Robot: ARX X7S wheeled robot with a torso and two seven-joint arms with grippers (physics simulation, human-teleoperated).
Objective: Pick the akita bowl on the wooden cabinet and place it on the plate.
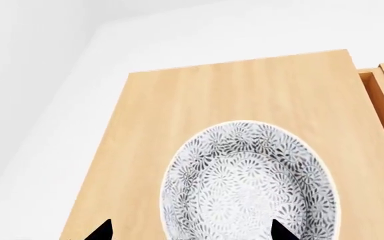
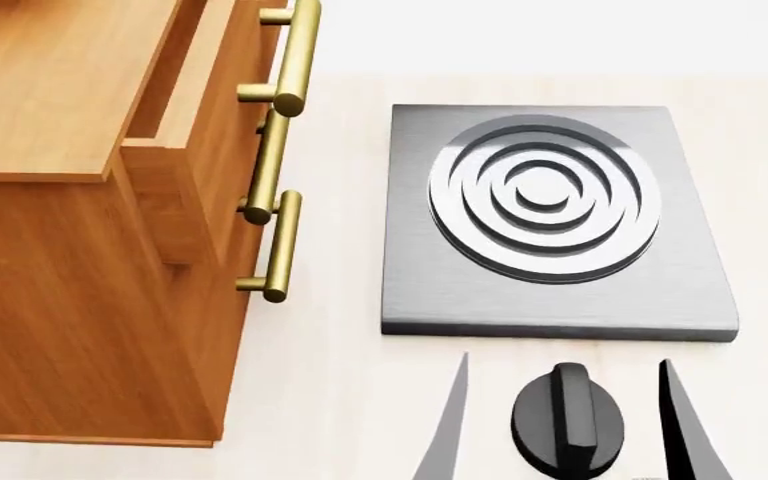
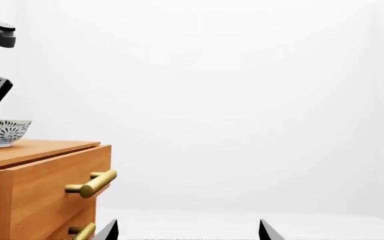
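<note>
Nearest the head camera, our right pincer [image 2: 564, 425] hangs low over the pale surface [image 2: 331, 400]. Its two grey tapered fingers stand well apart with nothing between them, just near of the stove plate [image 2: 558, 215]; the dark rounded piece between them is the stove's knob on the surface below. We judge it is parked here simply to keep out of the way.

The wooden cabinet [image 2: 77, 250] is the biggest thing present, filling the left side. It is orange-brown with a smooth straight grain, square edges and round brass bar handles [image 2: 277, 245]. Its top drawer stands slightly pulled out. The stove plate to its right is a flat square slab of brushed grey metal with raised concentric rings.

The bowl [image 1: 249, 182] sits on the cabinet top, towards its rear corner, resting flat and upright. It is round and shallow, looking like glazed ceramic: white, covered in a dense grey flower pattern. In the right wrist view it shows in profile with a flared rim and narrow foot.

Our left pincer [image 1: 190, 231] hovers directly above the bowl. Its two black fingertips are spread wide, one out over bare wood and one over the bowl's rim, holding nothing. That spacing suits a descent to grasp the rim, we think. The plate is not in any view, so we cannot say where it lies.
</note>
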